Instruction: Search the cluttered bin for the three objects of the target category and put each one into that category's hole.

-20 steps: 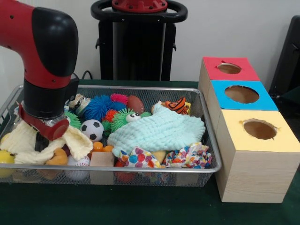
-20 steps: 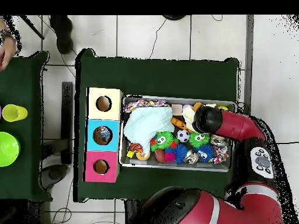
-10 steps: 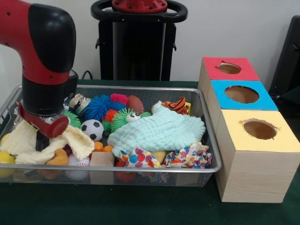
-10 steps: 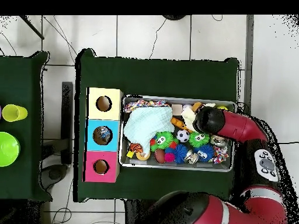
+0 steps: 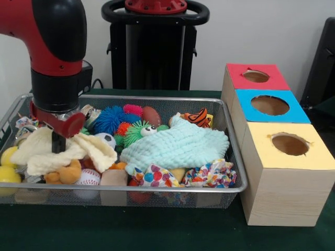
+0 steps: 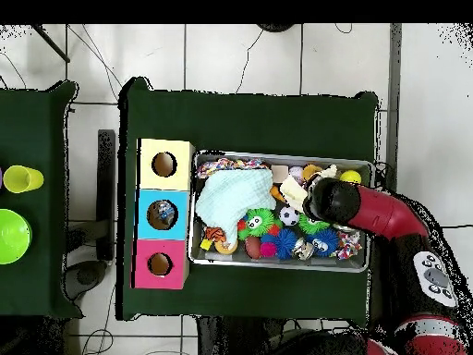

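Observation:
My gripper (image 5: 55, 148) hangs over the left end of the wire bin (image 5: 157, 99), shut on a pale yellow cloth (image 5: 68, 152) that it holds bunched up above the toys. The cloth's folds drape down on both sides and half hide a soccer ball (image 5: 108, 138). Beneath it lie an orange plush toy (image 5: 65, 174), a baseball (image 5: 90, 177) and a wooden block (image 5: 113, 178). In the overhead view the arm's head (image 6: 331, 199) covers the gripper, and the cloth (image 6: 294, 192) shows beside it. Three wooden boxes stand by the bin, with a red-topped hole (image 5: 256, 76), a blue-topped hole (image 5: 270, 105) and a yellow-topped hole (image 5: 290, 144).
A mint green cloth (image 5: 175, 146) fills the bin's middle, with a blue spiky ball (image 5: 110, 119), a brown football (image 5: 151, 116) and a tiger toy (image 5: 198, 117) behind it. Two polka-dot cloths (image 5: 209, 174) lie at the front rim. Yellow balls (image 5: 7, 175) sit at the left end.
The gripper has risen and shifted slightly right in the front view, dragging the pale yellow cloth up over the toys. The cloth now partly covers the soccer ball.

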Robot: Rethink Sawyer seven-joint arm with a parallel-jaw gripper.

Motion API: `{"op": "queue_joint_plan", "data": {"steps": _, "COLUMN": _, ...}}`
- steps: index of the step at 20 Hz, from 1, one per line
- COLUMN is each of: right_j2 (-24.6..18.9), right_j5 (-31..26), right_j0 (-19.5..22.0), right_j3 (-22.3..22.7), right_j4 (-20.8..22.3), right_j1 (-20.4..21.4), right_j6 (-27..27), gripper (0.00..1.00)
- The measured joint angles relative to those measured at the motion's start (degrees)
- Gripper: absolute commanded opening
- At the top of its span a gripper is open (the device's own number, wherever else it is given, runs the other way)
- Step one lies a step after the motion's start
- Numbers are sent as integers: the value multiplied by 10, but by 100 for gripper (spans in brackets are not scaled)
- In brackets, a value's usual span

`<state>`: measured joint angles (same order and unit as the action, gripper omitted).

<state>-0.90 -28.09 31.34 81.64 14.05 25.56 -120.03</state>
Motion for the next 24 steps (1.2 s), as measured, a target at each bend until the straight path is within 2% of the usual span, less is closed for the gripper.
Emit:
{"op": "queue_joint_plan", "data": {"steps": 8, "right_j2": -39, "right_j5": 0, "right_j0": 29, "right_j3": 26, "right_j4": 23, "right_j1": 9, "right_j6": 0, "gripper": 0}}
{"op": "queue_joint_plan", "data": {"steps": 18, "right_j2": -95, "right_j5": -9, "right_j0": 68, "right_j3": 28, "right_j4": 51, "right_j1": 8, "right_j6": 1, "gripper": 0}}
{"op": "queue_joint_plan", "data": {"steps": 24, "right_j2": -133, "right_j5": -26, "right_j0": 96, "right_j3": 32, "right_j4": 53, "right_j1": 6, "right_j6": 1, "gripper": 0}}
